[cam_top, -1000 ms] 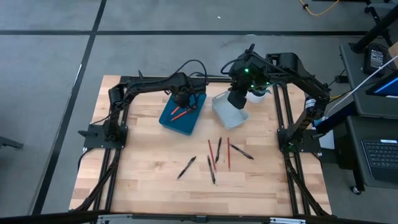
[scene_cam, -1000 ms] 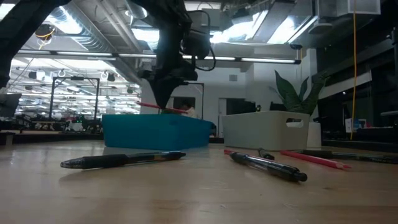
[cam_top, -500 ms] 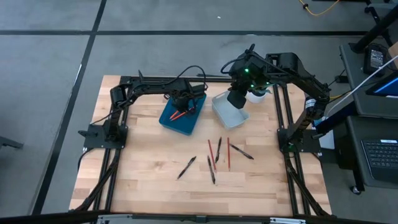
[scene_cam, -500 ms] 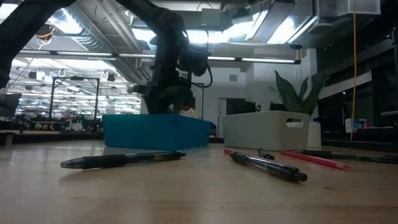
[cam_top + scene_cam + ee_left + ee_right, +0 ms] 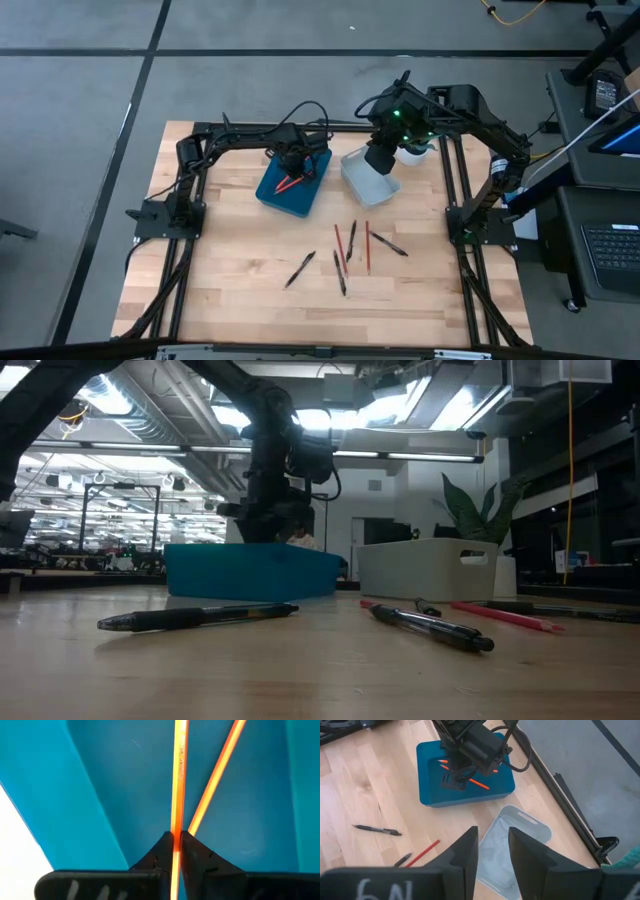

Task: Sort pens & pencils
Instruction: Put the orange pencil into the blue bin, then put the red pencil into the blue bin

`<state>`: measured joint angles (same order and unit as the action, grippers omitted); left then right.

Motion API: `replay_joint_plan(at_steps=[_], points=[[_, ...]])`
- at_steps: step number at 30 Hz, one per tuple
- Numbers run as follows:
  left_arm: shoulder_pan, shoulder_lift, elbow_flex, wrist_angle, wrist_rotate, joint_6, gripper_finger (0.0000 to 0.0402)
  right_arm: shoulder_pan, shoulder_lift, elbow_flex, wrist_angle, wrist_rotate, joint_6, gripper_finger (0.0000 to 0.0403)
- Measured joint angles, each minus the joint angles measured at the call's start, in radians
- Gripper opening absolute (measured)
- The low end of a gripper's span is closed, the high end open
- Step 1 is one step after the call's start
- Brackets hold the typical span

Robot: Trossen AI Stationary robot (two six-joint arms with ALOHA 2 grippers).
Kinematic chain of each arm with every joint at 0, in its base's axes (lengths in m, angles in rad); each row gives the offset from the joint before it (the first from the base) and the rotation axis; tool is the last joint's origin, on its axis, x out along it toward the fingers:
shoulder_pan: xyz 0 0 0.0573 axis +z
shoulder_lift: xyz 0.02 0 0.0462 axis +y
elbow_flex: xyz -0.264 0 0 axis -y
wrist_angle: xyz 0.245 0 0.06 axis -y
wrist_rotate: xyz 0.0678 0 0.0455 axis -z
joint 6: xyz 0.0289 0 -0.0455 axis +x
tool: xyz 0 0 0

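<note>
The wooden table (image 5: 230, 260) carries a blue plastic bin (image 5: 293, 183) and a white bin (image 5: 366, 177) near its far edge. The left gripper (image 5: 176, 847) is inside the blue bin, clamped on one thin orange pencil (image 5: 178, 780); it should open only once low, so the pencil lies flat beside the other (image 5: 215, 775). The right gripper (image 5: 493, 851) waits with fingers apart above the white bin. Slim black pens (image 5: 300, 268) and two more pencils (image 5: 367, 247) lie mid-table.

Orange pencils (image 5: 178, 780) in a blue bin (image 5: 290, 192).

Wooden worktop (image 5: 230, 270), blue bin (image 5: 295, 190) near centre, white bin (image 5: 365, 180) just at its 3 o'clock, potted plant (image 5: 478, 510) behind.
</note>
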<state>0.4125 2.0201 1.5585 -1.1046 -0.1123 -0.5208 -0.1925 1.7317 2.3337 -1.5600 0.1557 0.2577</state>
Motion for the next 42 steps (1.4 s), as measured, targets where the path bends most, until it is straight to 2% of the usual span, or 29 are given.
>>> replay_joint_plan(at_steps=[13,19,23,28,31,37,42], points=[[0.0,-0.001,0.0,0.024,0.003,0.027,0.0082,0.0,0.0,0.0,0.0,0.0,0.003,0.011],[-0.009,-0.003,0.008,0.036,0.003,0.042,0.0084,0.0,0.0,0.0,0.0,0.0,0.003,0.011],[-0.058,-0.047,0.051,-0.004,0.001,0.062,0.0083,0.0,0.0,0.0,0.0,0.0,0.003,0.011],[-0.175,-0.148,0.068,-0.152,-0.078,0.078,0.0085,0.0,0.0,0.0,-0.002,0.0,0.027,0.011],[-0.28,-0.214,0.065,-0.256,-0.135,0.023,0.0082,0.0,0.0,0.0,-0.012,0.0,0.044,0.011],[-0.515,-0.351,-0.027,-0.276,-0.16,-0.136,0.0081,0.0,0.0,0.0,-0.011,0.0,0.104,0.011],[-0.672,-0.475,-0.165,-0.28,-0.163,-0.347,0.0081,0.025,0.0,0.0,-0.011,-0.047,0.184,0.011]])
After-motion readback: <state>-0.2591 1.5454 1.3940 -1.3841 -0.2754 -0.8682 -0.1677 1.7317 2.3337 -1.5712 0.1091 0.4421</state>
